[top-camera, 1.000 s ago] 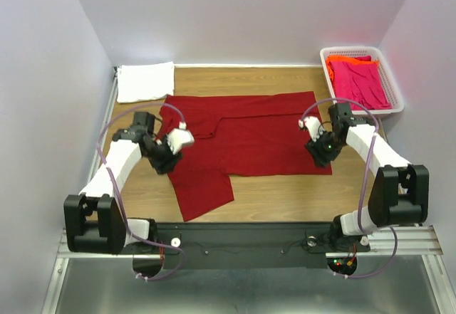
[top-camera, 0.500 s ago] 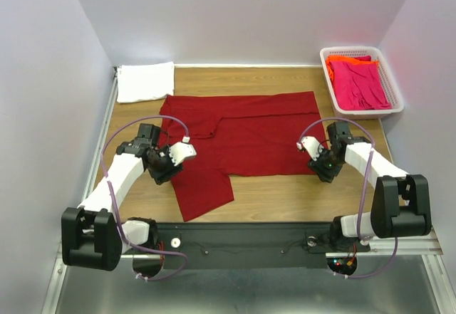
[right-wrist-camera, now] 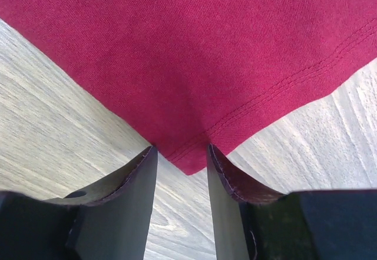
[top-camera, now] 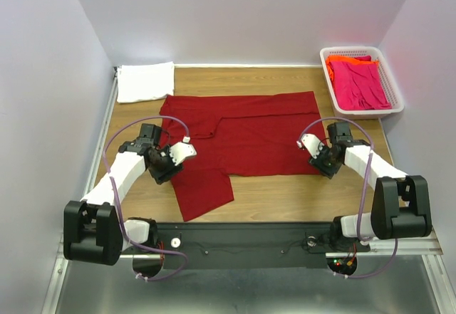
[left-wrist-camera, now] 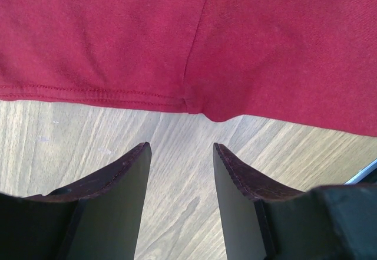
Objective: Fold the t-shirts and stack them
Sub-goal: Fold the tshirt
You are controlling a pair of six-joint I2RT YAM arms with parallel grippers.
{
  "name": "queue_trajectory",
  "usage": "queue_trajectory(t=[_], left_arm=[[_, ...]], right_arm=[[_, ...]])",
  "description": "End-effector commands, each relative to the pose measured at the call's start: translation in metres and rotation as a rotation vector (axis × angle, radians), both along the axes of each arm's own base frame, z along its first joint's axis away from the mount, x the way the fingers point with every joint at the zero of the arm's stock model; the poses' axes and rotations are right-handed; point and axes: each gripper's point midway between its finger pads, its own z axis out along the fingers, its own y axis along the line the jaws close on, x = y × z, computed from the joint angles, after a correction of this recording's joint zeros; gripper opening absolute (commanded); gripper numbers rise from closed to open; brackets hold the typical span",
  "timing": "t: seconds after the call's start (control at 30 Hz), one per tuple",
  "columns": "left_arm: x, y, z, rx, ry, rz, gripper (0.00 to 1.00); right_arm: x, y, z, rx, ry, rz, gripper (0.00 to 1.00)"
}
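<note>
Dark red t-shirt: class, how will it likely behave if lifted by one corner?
Probably floppy: the dark red t-shirt lies flat, partly folded, on the table, so it should drape. Likely light: thin hemmed cloth. Pushed, it would probably bunch.

Twin white-and-black arms with dark wedge fingers

The left arm (top-camera: 117,175) and right arm (top-camera: 372,159) wear smooth white shells over their links, joined by chunky black joint housings (top-camera: 89,225), the bulkiest at the shoulders. A thin lilac cable (top-camera: 107,150) loops loosely along each arm. The left hand (left-wrist-camera: 179,154) and right hand (right-wrist-camera: 181,154) each have a white wrist block (top-camera: 182,152) and two flat dark fingers (left-wrist-camera: 118,195) with brownish, finely ridged inner edges.
</note>
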Motion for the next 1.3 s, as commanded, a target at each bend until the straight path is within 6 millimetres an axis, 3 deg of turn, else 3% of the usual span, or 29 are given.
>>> queue_trajectory(t=[0.0,0.07,0.2,0.23,0.33,0.43,0.7,0.8,0.83,1.0,1.27], left_arm=[[0.002,-0.004,-0.002,-0.013,0.005,0.006,0.57],[0.005,-0.004,-0.001,-0.017,0.001,0.01,0.57],[0.003,-0.015,0.003,-0.051,-0.005,-0.029,0.57],[-0.003,-0.023,0.004,-0.054,-0.002,-0.07,0.57],[-0.013,-0.028,-0.002,-0.035,0.004,-0.11,0.57],[-0.021,-0.022,-0.023,0.024,0.026,-0.112,0.56],[-0.018,-0.014,-0.051,0.109,0.029,-0.108,0.56],[-0.019,-0.012,-0.059,0.129,0.039,-0.111,0.39],[-0.019,-0.012,-0.059,0.13,0.037,-0.111,0.28],[-0.023,-0.009,-0.049,0.13,0.016,-0.11,0.0],[-0.02,-0.012,-0.007,0.075,-0.041,-0.131,0.0]], right_arm=[[0.008,-0.003,-0.002,-0.021,-0.024,0.016,0.44],[0.004,-0.004,-0.009,-0.028,0.003,0.022,0.42],[-0.004,-0.007,-0.023,-0.043,0.058,0.019,0.27],[-0.005,-0.007,-0.025,-0.044,0.069,0.011,0.17],[-0.002,-0.006,-0.023,-0.034,0.061,-0.005,0.01],[0.003,-0.002,-0.015,-0.012,0.033,-0.013,0.01],[0.005,-0.001,-0.01,-0.006,0.041,-0.019,0.01],[0.006,-0.001,-0.007,-0.008,0.038,-0.021,0.01],[0.006,-0.002,-0.006,-0.012,0.036,-0.024,0.0],[0.009,-0.004,0.002,-0.016,0.02,-0.049,0.01],[0.016,-0.005,0.021,-0.018,-0.012,-0.052,0.01]])
